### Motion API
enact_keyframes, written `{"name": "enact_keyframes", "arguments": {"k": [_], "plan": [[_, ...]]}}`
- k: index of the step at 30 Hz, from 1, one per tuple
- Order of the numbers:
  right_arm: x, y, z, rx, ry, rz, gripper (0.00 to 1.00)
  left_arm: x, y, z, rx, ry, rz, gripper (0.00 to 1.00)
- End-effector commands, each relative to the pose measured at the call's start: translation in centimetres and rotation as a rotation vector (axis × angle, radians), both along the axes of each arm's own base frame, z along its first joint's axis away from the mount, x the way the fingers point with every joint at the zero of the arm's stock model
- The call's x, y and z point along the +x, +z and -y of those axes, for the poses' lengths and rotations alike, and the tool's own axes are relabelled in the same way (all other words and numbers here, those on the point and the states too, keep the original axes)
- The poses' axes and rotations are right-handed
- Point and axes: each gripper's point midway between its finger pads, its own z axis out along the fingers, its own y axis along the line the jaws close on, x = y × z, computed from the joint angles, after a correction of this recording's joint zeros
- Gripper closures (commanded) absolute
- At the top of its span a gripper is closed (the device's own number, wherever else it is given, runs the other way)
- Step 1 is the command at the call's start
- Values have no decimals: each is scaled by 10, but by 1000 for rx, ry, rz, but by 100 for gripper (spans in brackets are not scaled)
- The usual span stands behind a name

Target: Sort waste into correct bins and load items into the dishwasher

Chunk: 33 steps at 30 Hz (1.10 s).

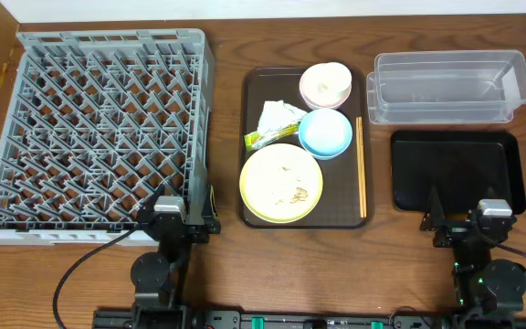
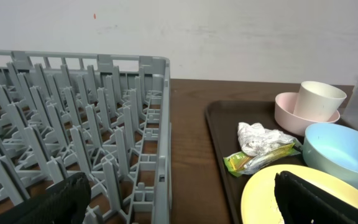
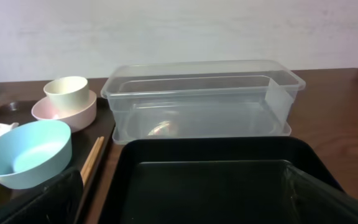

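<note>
On the brown serving tray (image 1: 254, 91) lie a pale yellow plate (image 1: 268, 178) with beige food scraps (image 1: 298, 194), a light blue bowl (image 1: 325, 133), a pinkish bowl (image 1: 336, 94) holding a white cup (image 1: 323, 79), a crumpled napkin (image 1: 279, 115), a yellow-green wrapper (image 1: 265, 139) and chopsticks (image 1: 361, 169). The grey dish rack (image 1: 112, 38) fills the left side. At the right are the clear tub (image 1: 450, 87) and the black tray (image 1: 455, 169). My left gripper (image 1: 185, 222) is open at the rack's near right corner. My right gripper (image 1: 468, 219) is open at the black tray's near edge. Neither holds anything.
The left wrist view shows the rack wall (image 2: 160, 124), a strip of bare table (image 2: 194, 155) and the napkin (image 2: 257, 137). The right wrist view shows the clear tub (image 3: 197, 99) behind the black tray (image 3: 210, 168), with the blue bowl (image 3: 27, 152) at left.
</note>
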Motion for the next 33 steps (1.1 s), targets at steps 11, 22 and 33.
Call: {"name": "enact_keyframes", "arguments": {"k": [11, 22, 33], "plan": [[0, -1, 3, -10, -13, 2, 1, -25, 26, 82, -321, -496, 32, 5], [0, -1, 3, -10, -14, 2, 1, -50, 92, 98, -320, -661, 284, 5], [0, -1, 3, -10, -14, 2, 1, -19, 111, 96, -217, -598, 46, 5]]}}
